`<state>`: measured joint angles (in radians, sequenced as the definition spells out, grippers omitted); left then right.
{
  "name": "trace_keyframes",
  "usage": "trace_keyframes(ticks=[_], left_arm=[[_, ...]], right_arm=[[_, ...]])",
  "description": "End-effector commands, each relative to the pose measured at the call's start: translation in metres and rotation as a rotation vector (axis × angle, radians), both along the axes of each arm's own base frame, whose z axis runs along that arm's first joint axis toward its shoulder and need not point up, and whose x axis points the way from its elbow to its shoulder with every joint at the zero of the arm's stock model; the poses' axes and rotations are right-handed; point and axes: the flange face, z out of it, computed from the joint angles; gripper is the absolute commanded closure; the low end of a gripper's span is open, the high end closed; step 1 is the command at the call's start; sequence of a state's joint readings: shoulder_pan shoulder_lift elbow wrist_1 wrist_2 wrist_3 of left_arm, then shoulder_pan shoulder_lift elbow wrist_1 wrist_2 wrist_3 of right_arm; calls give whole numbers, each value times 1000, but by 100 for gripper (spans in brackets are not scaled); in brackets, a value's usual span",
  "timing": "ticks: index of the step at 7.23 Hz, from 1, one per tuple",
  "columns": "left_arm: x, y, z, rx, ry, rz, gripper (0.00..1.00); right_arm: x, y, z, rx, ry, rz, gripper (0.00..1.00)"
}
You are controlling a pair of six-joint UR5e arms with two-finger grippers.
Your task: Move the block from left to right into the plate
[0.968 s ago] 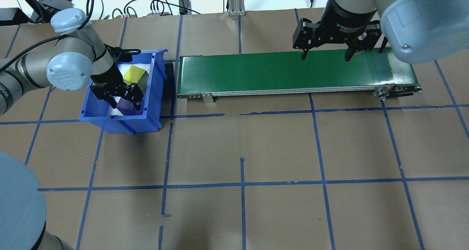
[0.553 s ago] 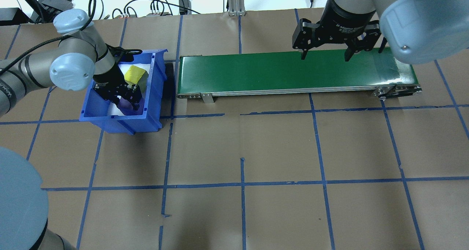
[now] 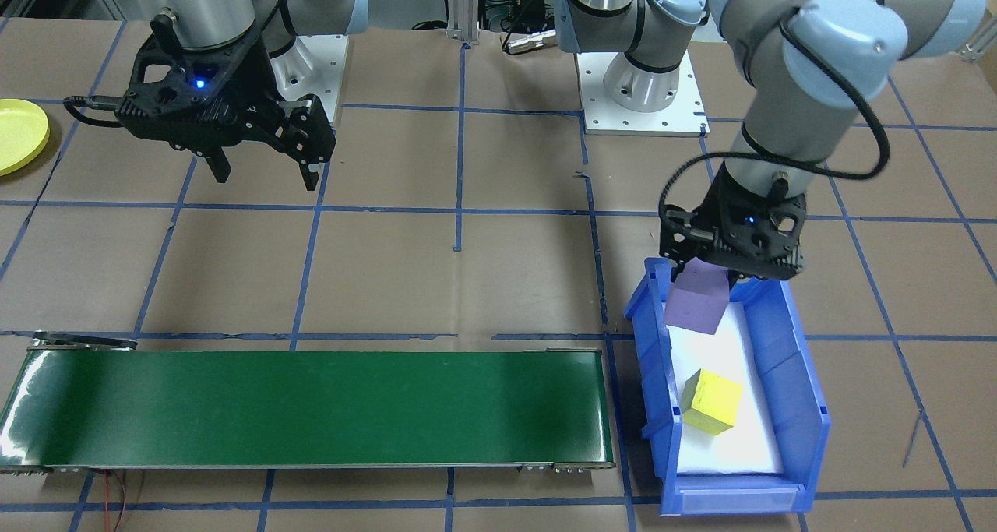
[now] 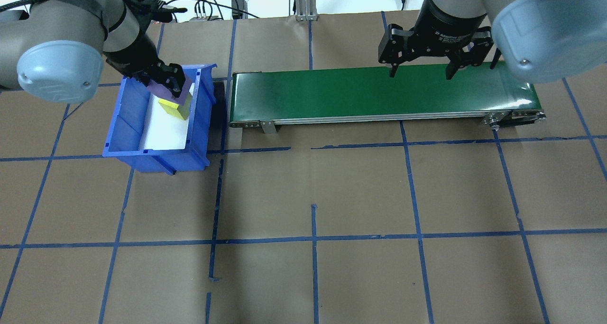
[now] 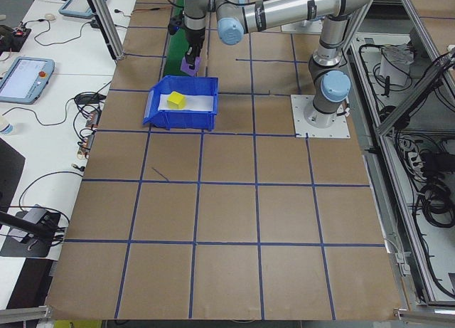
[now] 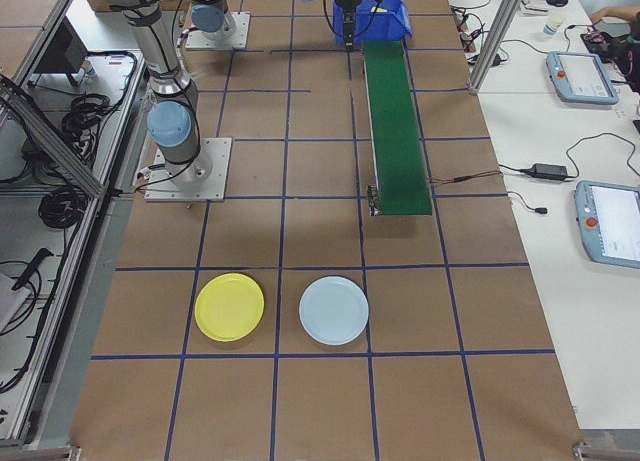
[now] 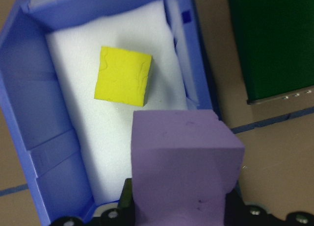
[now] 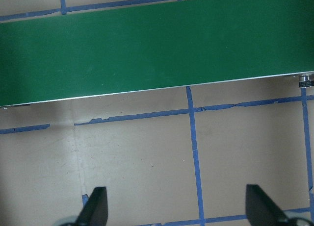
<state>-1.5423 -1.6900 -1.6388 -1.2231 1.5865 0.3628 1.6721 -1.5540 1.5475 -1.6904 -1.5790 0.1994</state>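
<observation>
The left gripper [image 3: 720, 279] is closed on the purple block [image 3: 697, 302] and holds it up above the blue bin [image 3: 802, 407]. In the left wrist view the block fills the space between the fingers, and the bin floor lies well below it, so the block is in the air and touches nothing but the gripper. It hangs over the end of the bin nearest the robot. A yellow block [image 3: 713, 402] sits on the white pad inside the bin, apart from the purple one. The green belt [image 3: 311, 407] lies just beside the bin and runs toward the robot's right side. I think the block is held high so it can clear the bin wall and go onto the belt next. The belt can then carry it across, because the left arm likely cannot reach the far side. The right gripper [image 3: 265, 170] hangs near the middle of the belt with its fingers wide apart and nothing in them. It looks like it is waiting there to catch the block when it comes. The yellow plate [image 6: 229, 306] is on the table far off on the robot's right, next to a light blue plate [image 6: 334, 310]. The block is not there yet, so most of the job is left to do.
</observation>
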Motion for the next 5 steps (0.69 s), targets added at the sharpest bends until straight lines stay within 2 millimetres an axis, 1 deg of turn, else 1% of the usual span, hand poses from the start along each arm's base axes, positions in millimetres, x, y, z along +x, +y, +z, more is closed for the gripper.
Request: trace_keyframes(ticks=[1,2,3,4,5], left_arm=[[-56,-3,-8,-56,52,-32,57],[-75,-31,-59,-40,125,-38,57],[-85,-50,-88,-76,135,-43,57],[-88,-57,-115,-44,134,-46,57],[-91,-64,-134,-40,159,-52,57]], right_arm=[[0,0,1,-1,-1,0,0],[1,0,1,-1,-1,1,0],[1,0,1,-1,1,1,0],[1,0,1,-1,1,1,0],[0,0,1,-1,2,1,0]])
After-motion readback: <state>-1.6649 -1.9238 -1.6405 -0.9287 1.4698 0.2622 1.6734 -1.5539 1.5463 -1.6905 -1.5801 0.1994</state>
